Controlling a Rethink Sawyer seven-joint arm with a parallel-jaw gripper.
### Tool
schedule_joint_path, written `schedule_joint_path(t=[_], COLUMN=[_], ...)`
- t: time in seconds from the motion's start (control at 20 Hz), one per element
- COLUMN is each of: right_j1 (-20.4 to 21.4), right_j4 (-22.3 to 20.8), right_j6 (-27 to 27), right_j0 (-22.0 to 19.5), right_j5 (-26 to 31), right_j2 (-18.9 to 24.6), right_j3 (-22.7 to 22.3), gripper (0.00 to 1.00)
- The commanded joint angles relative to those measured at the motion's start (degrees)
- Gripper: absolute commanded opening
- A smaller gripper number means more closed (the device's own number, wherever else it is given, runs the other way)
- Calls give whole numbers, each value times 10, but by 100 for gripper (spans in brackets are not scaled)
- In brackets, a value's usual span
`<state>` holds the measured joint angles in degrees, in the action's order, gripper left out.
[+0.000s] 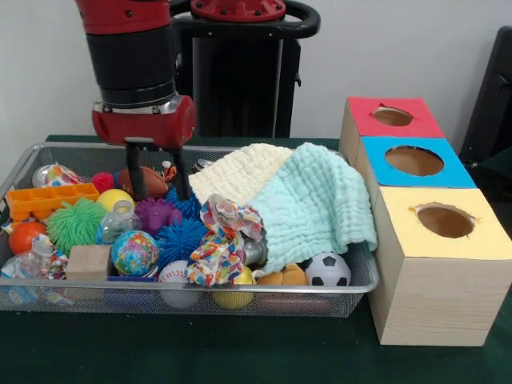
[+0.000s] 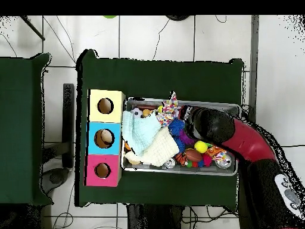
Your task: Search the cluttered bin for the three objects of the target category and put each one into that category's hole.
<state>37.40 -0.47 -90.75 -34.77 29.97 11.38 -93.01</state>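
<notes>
text on bin (image 1: 364, 276): i can read none on its mesh wall.
text on boxes: i see no label on the red box (image 1: 390, 117), blue box (image 1: 414, 162) or yellow box (image 1: 445, 222).
text on toys: i can't make out any print, not even on the globe ball (image 1: 134, 253).

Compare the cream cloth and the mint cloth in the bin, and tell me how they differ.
The cream cloth is pale yellow-white; the mint cloth is light green. The cream cloth lies farther back inside the wire bin, while the mint cloth spreads nearer the boxes and drapes over the bin's rim on that side. The mint cloth shows more area in the front view. Both are textured, crumpled and lie on top of the toys, touching each other.
</notes>
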Motion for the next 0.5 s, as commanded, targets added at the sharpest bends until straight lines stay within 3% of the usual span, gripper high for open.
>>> schedule_joint_path(t=[0.05, 0.2, 0.5], right_j1=[-12, -33, -64], right_j4=[-50, -68, -96], right_j6=[18, 24, 29], right_j0=[-5, -9, -31], right_j5=[-9, -29, -58], right_j2=[32, 25, 35], right_j3=[18, 53, 73], gripper=[100, 100, 100])
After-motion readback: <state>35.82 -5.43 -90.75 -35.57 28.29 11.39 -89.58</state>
